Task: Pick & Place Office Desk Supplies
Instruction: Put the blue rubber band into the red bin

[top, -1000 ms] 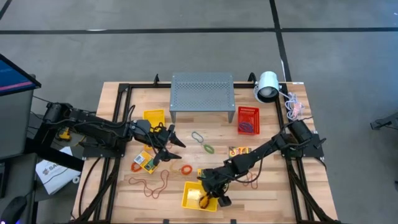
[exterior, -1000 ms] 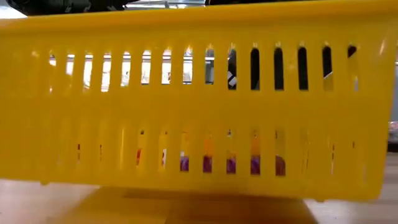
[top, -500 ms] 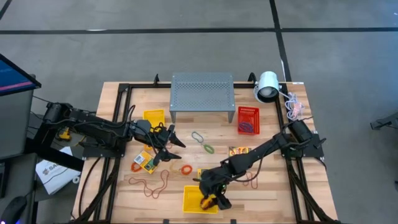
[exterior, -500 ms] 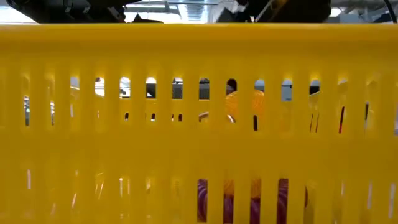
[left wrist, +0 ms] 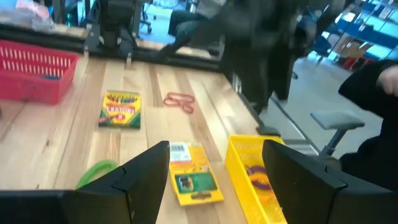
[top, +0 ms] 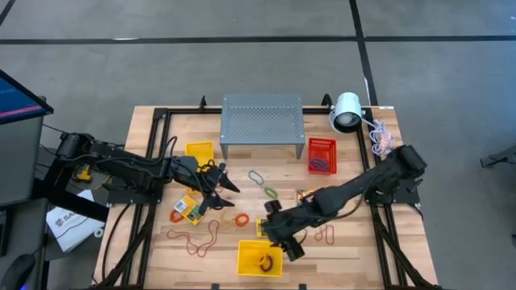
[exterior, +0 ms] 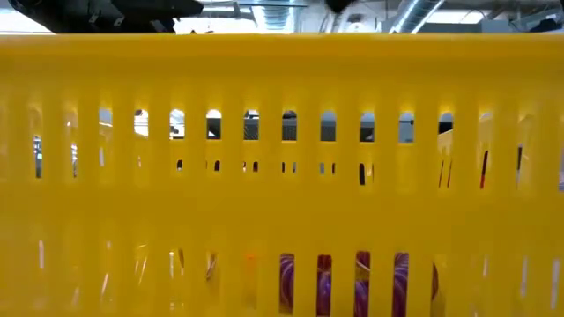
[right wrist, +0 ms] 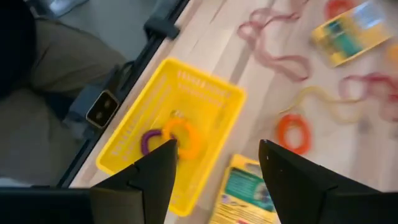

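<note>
1. High view: the right gripper (top: 284, 240) has lifted out of the yellow basket (top: 246, 262) at lower centre, fingers apart and empty.
2. Orange and purple rubber bands (right wrist: 168, 138) now lie in that basket.
3. Left gripper (top: 223, 188) stays open at centre left above a crayon box (top: 190, 209).

right gripper (top: 289, 244): you've lifted it out toward 1 o'clock, fingers parted
yellow basket (top: 244, 262): now settled flat, holding orange band (top: 264, 262)
</note>
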Robot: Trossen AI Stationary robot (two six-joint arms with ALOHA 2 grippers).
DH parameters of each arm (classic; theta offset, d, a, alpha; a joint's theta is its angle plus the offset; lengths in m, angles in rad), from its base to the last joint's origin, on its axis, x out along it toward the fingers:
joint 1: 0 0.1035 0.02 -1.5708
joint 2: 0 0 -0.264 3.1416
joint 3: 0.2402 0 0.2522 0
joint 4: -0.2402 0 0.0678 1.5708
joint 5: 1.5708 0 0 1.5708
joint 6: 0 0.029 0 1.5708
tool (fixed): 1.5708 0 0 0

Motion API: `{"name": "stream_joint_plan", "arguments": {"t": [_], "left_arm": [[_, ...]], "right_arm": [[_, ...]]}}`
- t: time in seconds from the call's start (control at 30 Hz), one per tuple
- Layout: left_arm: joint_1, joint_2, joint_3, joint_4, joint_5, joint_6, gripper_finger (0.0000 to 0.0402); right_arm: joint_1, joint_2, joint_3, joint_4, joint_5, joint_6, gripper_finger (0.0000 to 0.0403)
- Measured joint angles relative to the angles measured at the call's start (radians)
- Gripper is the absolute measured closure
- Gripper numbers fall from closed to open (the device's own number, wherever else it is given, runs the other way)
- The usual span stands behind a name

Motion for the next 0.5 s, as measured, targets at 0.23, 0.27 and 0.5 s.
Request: {"name": "stream_joint_plan", "arguments": {"t": [0.23, 0.27, 0.5], "left_arm": [[0.000, 0.000, 0.000, -0.068, -0.042, 0.000, 0.0150], [0.000, 0.000, 0.000, -0.083, -0.058, 0.000, 0.0150], [0.001, 0.034, 0.000, -0.135, -0.180, 0.085, 0.0163]], "right_arm": [[0.019, -0.120, 0.000, -0.109, 0.229, -0.016, 0.0182], [0.019, -0.126, -0.001, -0.137, 0.260, -0.016, 0.0182], [0.003, -0.126, -0.003, -0.186, 0.390, -0.073, 0.0182]]}}
